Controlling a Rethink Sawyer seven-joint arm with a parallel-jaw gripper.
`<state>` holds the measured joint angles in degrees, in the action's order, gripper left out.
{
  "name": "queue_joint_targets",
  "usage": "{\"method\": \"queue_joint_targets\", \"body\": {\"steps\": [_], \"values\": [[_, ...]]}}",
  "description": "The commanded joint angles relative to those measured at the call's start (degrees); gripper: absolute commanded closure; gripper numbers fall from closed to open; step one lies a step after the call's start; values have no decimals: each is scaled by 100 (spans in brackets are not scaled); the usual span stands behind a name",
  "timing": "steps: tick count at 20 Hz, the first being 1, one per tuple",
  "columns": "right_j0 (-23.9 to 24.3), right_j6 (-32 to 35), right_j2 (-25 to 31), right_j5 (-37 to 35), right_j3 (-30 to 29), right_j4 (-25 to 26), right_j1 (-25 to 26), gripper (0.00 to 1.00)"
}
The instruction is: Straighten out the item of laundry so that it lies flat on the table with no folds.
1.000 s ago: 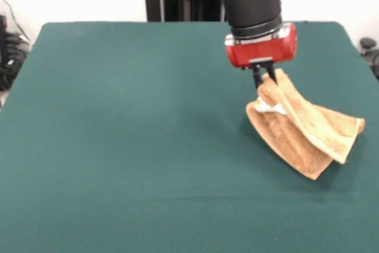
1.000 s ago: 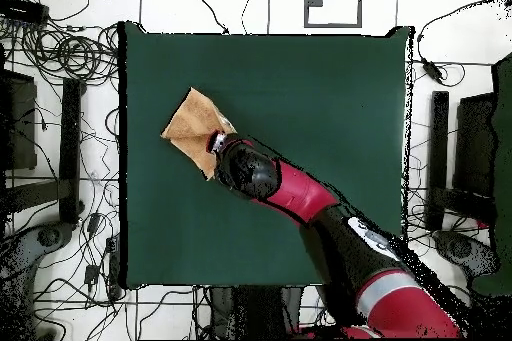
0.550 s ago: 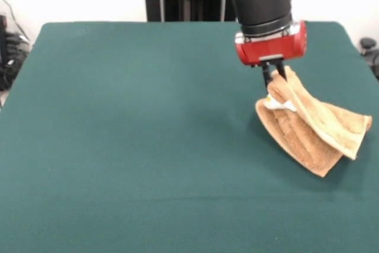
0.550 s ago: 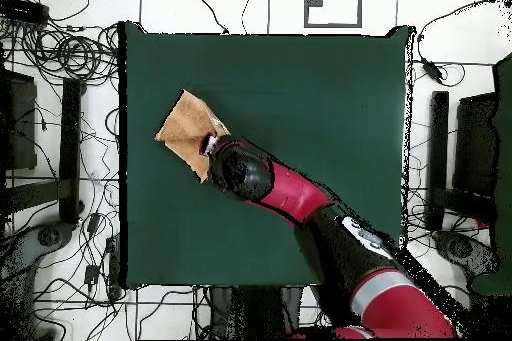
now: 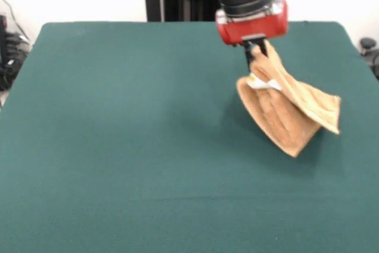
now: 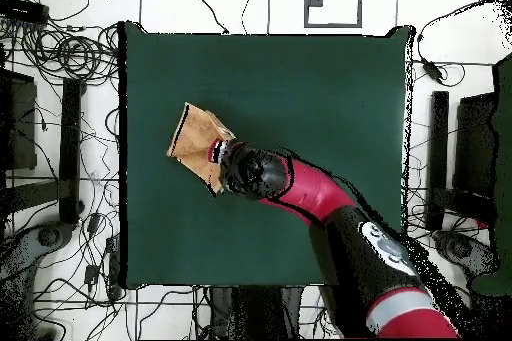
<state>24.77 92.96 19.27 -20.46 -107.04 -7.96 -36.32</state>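
Note:
The orange-tan towel (image 5: 290,111) hangs folded from one corner, its lower folds trailing on the green table (image 5: 118,146) at the right side. My gripper (image 5: 256,53) is shut on the towel's top corner, just above a small white tag (image 5: 260,83). In the overhead view the towel (image 6: 192,137) sits near the table's left edge, with the gripper (image 6: 216,151) over its right corner and the arm covering part of it.
The table's right edge (image 5: 355,57) in the front view is close to the towel. Cables and stands (image 6: 60,137) lie on the floor beside the table's left edge in the overhead view. Open green felt stretches across the rest of the table.
The gripper has risen and shifted left and toward the far side in the front view, lifting the towel higher. The towel's trailing end was dragged along with it.

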Motion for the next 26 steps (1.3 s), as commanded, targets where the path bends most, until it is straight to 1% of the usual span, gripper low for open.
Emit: {"method": "queue_joint_targets", "body": {"steps": [1, 5, 10, 15, 17, 20, 26], "values": [[453, -491, -199, -2014, 829, 571, -267, 100], [831, -765, -12, -2342, 1070, 986, -234, 100], [1142, -762, 244, -2280, 1114, 1378, -248, 100], [1235, -391, 288, -1721, 699, 1663, -585, 100], [1329, -337, 352, -1524, 552, 1758, -659, 100], [1416, -294, 419, -1409, 469, 1866, -693, 100], [1282, 56, 379, -1238, 374, 1986, -741, 100]]}}
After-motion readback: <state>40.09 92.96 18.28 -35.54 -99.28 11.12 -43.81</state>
